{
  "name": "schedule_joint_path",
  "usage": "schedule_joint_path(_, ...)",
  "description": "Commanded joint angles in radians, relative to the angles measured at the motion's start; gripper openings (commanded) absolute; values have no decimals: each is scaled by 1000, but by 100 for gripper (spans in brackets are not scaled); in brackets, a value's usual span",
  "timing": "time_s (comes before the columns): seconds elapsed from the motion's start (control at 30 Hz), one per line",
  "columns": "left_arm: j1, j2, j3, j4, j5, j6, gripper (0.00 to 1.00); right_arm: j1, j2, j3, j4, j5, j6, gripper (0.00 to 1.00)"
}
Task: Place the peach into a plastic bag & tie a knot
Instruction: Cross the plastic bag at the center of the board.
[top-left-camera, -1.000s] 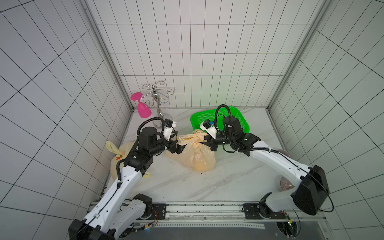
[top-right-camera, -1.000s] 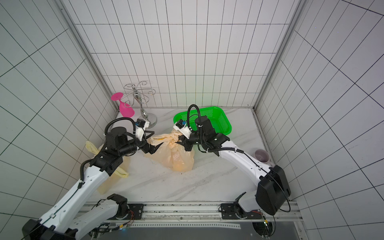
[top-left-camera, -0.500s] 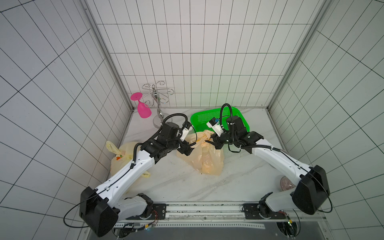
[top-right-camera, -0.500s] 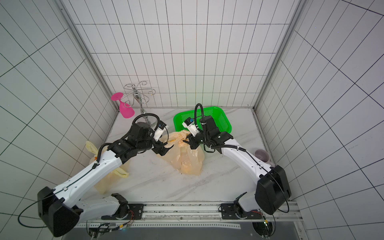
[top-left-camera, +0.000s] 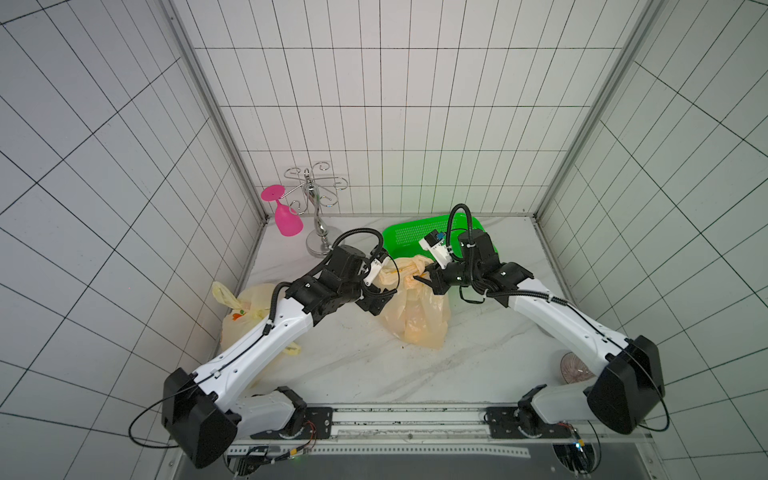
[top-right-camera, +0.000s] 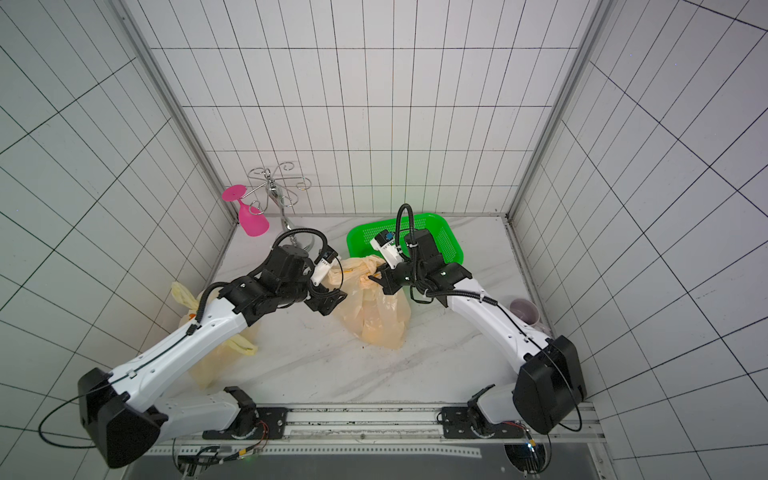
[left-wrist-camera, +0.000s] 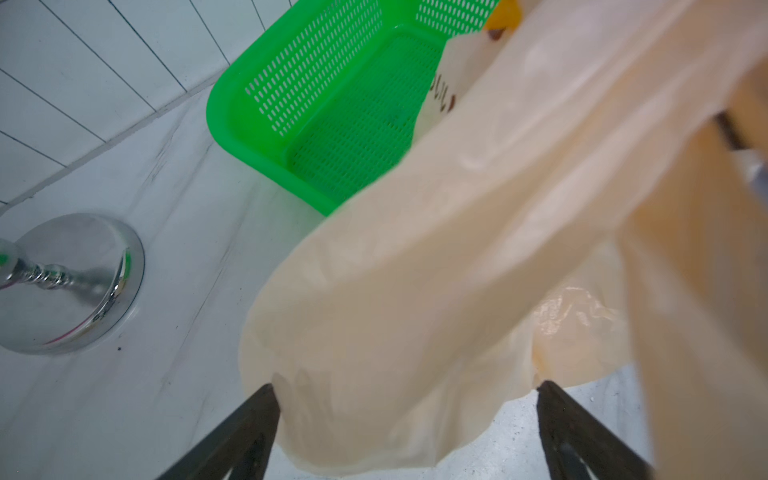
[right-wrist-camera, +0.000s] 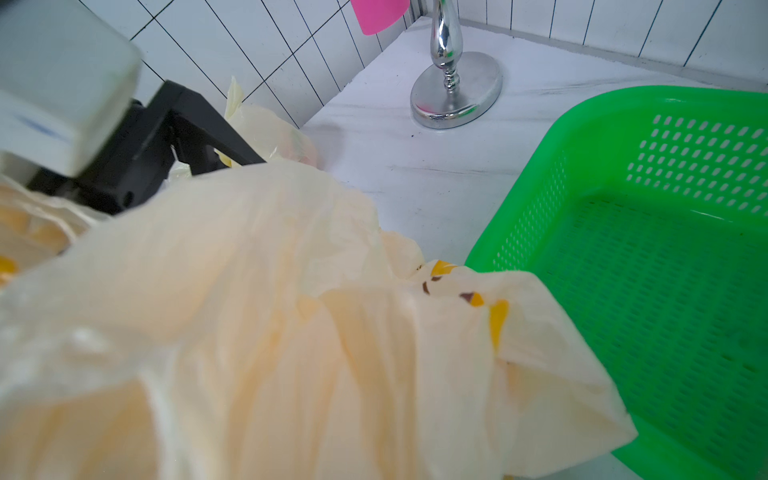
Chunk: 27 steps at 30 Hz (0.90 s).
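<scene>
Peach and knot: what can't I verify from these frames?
- Peach: unseen in every view; the cloudy plastic bag shows only an orange tint.
- Knot: the bag's neck is blurred folds in the right wrist view; tied or not, unclear.
- Right end effector: fingertips buried in plastic in both top views.

You've got bright, even light and soft shadows; both top views warp at the edges, and the pale-orange plastic bag (left-wrist-camera: 415, 291) blurs in wrist views.

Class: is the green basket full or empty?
Empty: the green basket shows a bare mesh floor; the plastic bag covers one corner.
</scene>
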Motion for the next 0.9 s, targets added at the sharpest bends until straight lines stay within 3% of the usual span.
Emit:
schedule_joint_path(0.0, 105, -148, -11, 86, 228, -23, 98, -50, -13, -15, -67, -20, -77, 0)
schedule_joint_path(0.07, 214, -218, -76, 195, 354, -61, 98, -54, 4, 9, -112, -49, -106, 0)
schedule_joint_path(0.13, 238, -228, -111, 230, 359, -42, 97, -52, 14, 25, -119, -100, -102, 0)
schedule_joint_path(0.33, 217, -203, -199, 282, 275, 38, 91, -52, 5, 41, -139, -194, -107, 0)
schedule_joint_path(0.5, 206, -194, -239, 349, 379, 55, 91, -53, 3, 35, -149, -285, -110, 0)
schedule_joint_path(0.73, 145, -117, -279, 490, 457, 19, 89, -47, 20, 43, -160, -265, -122, 0)
schedule_joint_path(0.87, 140, -44, -314, 590, 530, -48, 77, -32, 36, 45, -171, -187, -142, 0)
